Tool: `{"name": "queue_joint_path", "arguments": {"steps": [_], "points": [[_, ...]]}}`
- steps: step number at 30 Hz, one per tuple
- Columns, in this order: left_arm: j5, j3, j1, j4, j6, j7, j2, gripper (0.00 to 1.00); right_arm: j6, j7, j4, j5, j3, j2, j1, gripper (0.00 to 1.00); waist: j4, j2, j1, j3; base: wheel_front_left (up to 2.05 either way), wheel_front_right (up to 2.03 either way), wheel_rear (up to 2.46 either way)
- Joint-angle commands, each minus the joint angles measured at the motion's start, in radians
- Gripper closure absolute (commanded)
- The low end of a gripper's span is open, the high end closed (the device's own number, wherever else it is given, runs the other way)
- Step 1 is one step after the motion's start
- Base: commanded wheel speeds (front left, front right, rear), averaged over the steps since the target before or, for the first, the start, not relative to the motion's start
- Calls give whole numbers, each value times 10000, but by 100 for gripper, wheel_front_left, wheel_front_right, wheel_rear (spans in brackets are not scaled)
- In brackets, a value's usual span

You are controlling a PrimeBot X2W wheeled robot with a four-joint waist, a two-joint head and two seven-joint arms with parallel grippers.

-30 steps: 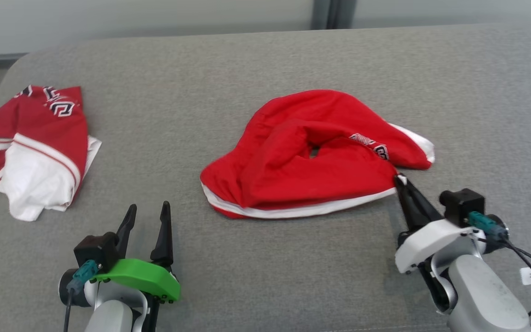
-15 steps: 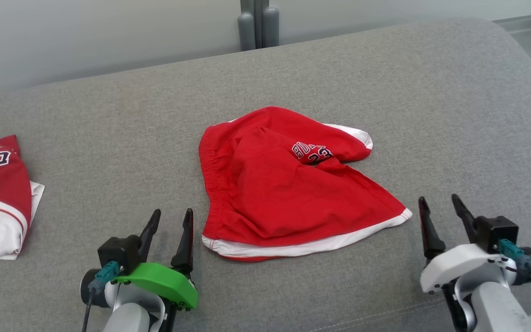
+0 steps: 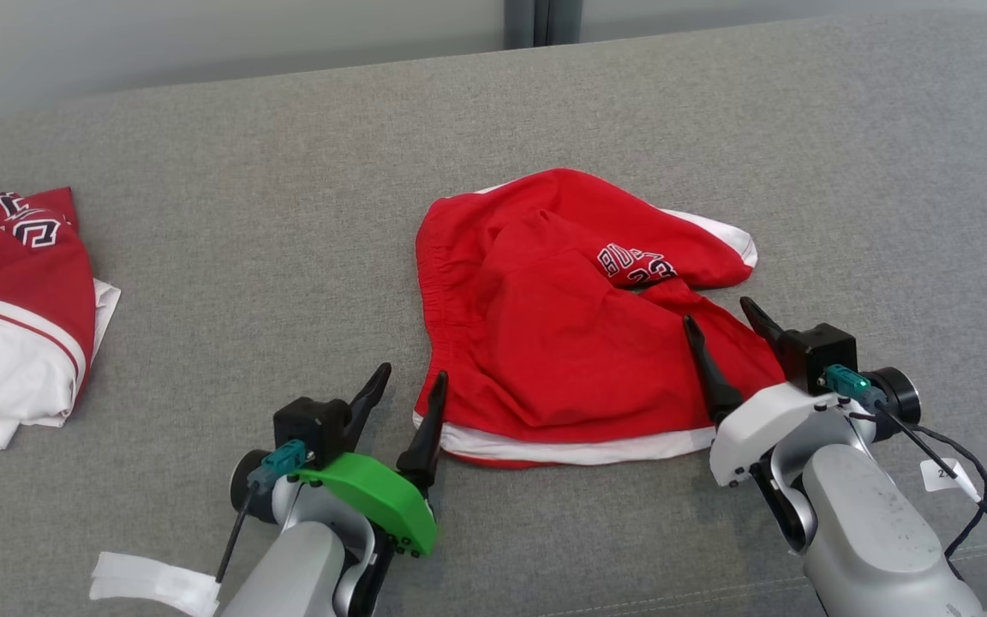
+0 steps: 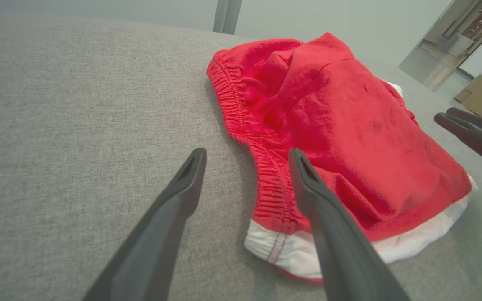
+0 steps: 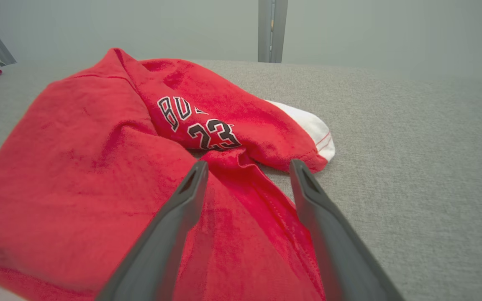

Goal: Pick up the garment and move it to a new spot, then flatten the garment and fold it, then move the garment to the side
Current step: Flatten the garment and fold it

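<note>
The garment [image 3: 562,334], red shorts with white hems and black-and-white lettering, lies rumpled on the grey cloth surface [image 3: 228,171]. My left gripper [image 3: 413,374] is open at its lower left corner. In the left wrist view this gripper [image 4: 247,151] straddles the elastic waistband edge of the garment [image 4: 349,125], and its right finger passes over the white hem. My right gripper [image 3: 718,311] is open over the garment's lower right part. In the right wrist view the gripper [image 5: 249,163] stands wide above a red fold of the garment [image 5: 90,150], just below the lettering.
A second red and white garment [image 3: 14,317] lies bunched at the left edge of the surface. A white label strip [image 3: 146,578] hangs by my left arm. The right gripper's fingers [image 4: 471,129] show at the right of the left wrist view. Bare grey surface surrounds the shorts.
My right gripper has opened and let go of the garment's corner. The garment now lies in a different heap. Both grippers have come up to its near edge, and the camera has shifted.
</note>
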Motion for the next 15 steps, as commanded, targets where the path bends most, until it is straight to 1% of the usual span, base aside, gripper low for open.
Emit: {"name": "queue_joint_path", "arguments": {"steps": [1, 6, 15], "points": [[-86, -173, -155, 70, -23, -3, 42, 0, -7, -2, 148, -49, -31, -61, -133, 0, 140, 0, 0, 169, 0, 0, 0], [-429, -994, -554, 345, -23, -2, 44, 0, -7, -4, 770, -139, 7, -98, -455, 0, 175, 0, 0, 326, 0, 0, 0], [-808, -1975, -1312, 975, -23, -2, 47, 0, -7, -4, 1550, -348, 315, -101, -1256, 0, 217, 0, 0, 645, 0, 0, 0]]}}
